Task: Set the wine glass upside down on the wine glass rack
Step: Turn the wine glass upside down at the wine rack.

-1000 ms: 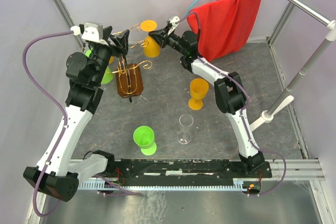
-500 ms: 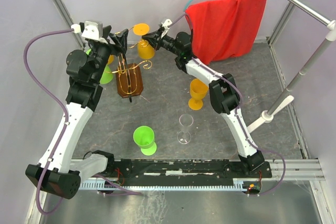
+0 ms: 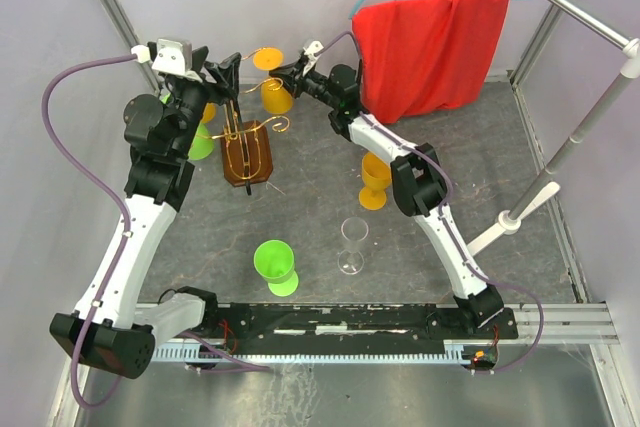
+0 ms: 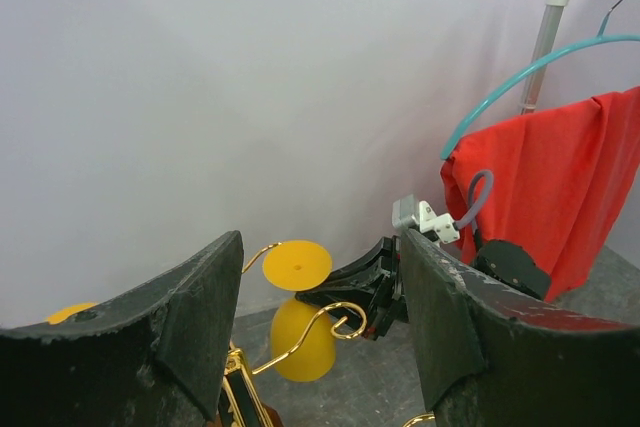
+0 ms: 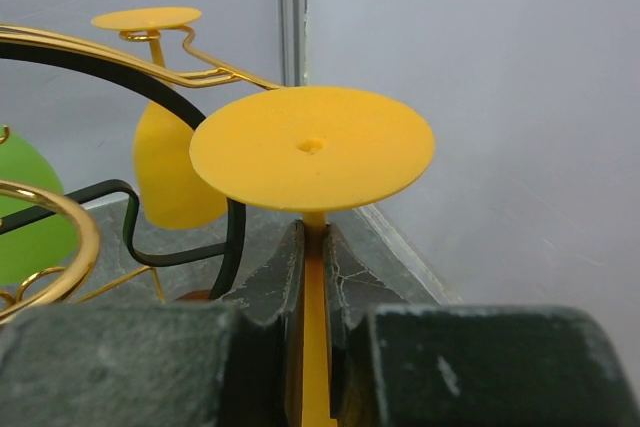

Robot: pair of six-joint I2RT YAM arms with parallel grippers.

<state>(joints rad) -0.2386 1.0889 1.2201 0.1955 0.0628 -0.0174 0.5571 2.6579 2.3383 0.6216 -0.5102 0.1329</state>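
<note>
Misalignment could knock the wine glass [image 5: 312, 147], stem pinched in the right gripper [image 5: 312, 252], against the wine glass rack [image 3: 247, 159]; left gripper [image 3: 218, 75] gapes empty beside it.

Top cam's mounted high on the near side, looking down over the whole table [image 3: 480, 167]; left wrist cam rides up high, looking roughly level past the left gripper [image 4: 320, 242] at the back wall [image 4: 200, 97]; right wrist cam's super close, sighting along the right gripper [image 5: 313, 247]; all three catch the upside-down yellow wine glass [image 5: 312, 147] and the rack [image 3: 247, 152] wires.
</note>
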